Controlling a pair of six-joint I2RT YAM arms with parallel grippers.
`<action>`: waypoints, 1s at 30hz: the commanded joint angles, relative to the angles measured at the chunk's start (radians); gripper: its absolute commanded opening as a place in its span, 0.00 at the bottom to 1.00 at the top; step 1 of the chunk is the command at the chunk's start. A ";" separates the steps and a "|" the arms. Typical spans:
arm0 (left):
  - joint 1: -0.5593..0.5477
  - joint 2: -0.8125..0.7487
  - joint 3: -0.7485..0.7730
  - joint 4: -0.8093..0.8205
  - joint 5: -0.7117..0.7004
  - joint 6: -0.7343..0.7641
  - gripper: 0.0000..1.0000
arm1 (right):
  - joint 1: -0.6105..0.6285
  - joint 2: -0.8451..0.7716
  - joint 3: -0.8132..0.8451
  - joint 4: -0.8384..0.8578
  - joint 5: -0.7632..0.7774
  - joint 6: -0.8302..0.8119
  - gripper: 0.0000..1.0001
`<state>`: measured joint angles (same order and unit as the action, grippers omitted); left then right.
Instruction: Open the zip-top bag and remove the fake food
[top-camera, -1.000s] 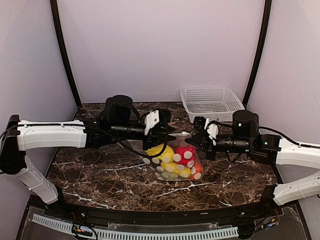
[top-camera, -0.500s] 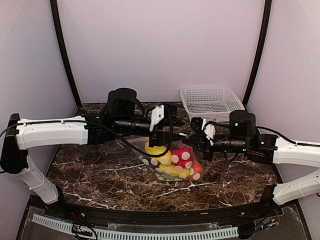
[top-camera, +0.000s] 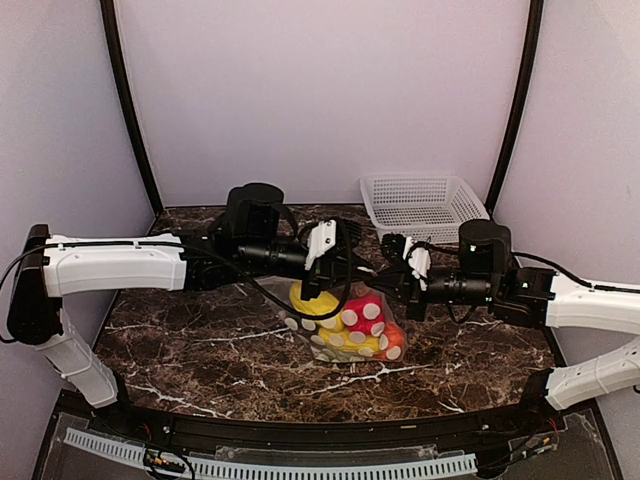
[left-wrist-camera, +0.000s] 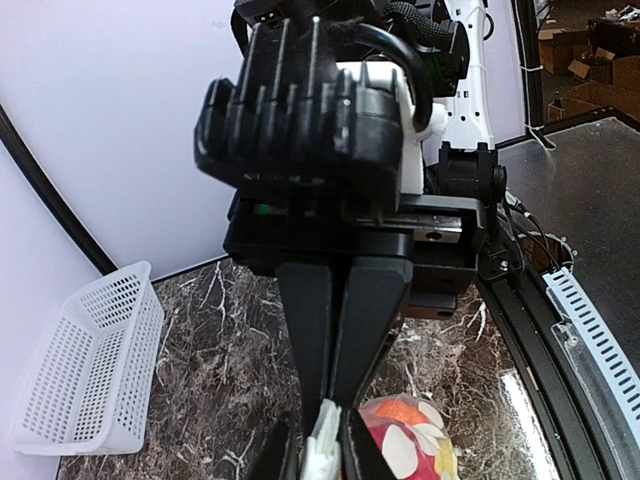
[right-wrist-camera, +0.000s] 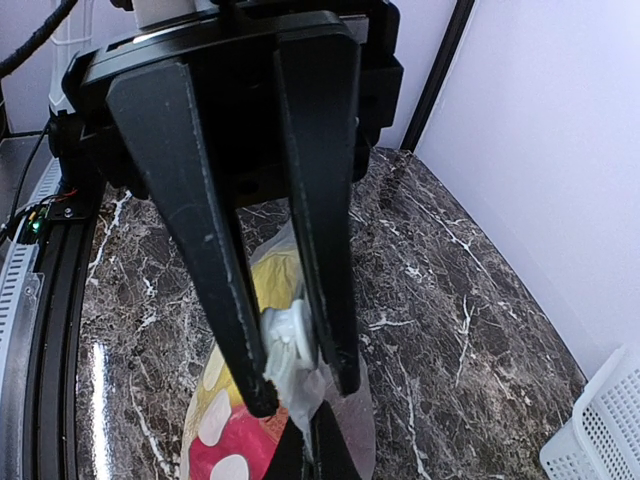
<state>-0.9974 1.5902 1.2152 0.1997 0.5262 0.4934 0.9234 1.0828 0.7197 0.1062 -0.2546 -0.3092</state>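
Left gripper (right-wrist-camera: 295, 368): jaws narrow, tips either side of a crumpled white strip at the top of the zip-top bag (top-camera: 345, 328). Looks like a pinch on one lip.
Right gripper (left-wrist-camera: 335, 395): fingers pressed together, meeting the same white strip from the opposite side. Judged to be a grip on the other lip, with thin film between the pads.
Gripper layout: the two face each other nose to nose above the marble table (top-camera: 190, 350), with the bag top between them.
Bag position: mid-table, below and between the grippers, well apart from the white lattice basket (top-camera: 422, 205) at the back right.
Contents: fake food (top-camera: 350, 325) all inside the pouch. A yellow lemon (top-camera: 310, 300) sits uppermost, a red piece (top-camera: 366, 312) beside it, and more yellow and orange lie lower down.
Done so far: both lips of the mouth appear to be taken.
Not done: no gap shows along the seal, and no food lies out on the table.
Left to do: part the zip, then take the pieces out.
Mouth direction: up and slightly toward the back wall.
Long axis: roughly from the pinched top down toward the near edge, with the loaded bottom sagging low. Cannot tell whether it rests on the marble.
Risk: the film is floppy, so a lip could slip free when pulled.
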 joint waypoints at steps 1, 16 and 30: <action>-0.002 -0.015 -0.007 -0.027 -0.018 0.018 0.10 | -0.005 -0.022 0.013 0.039 0.005 -0.004 0.00; 0.040 -0.075 -0.107 -0.023 -0.118 0.036 0.11 | -0.005 -0.091 -0.031 0.041 0.019 0.005 0.00; 0.055 -0.098 -0.117 -0.033 -0.120 0.056 0.03 | -0.005 -0.083 -0.029 0.033 0.017 -0.001 0.00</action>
<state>-0.9604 1.5364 1.1217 0.2085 0.4355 0.5404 0.9234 1.0271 0.6880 0.1043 -0.2390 -0.3092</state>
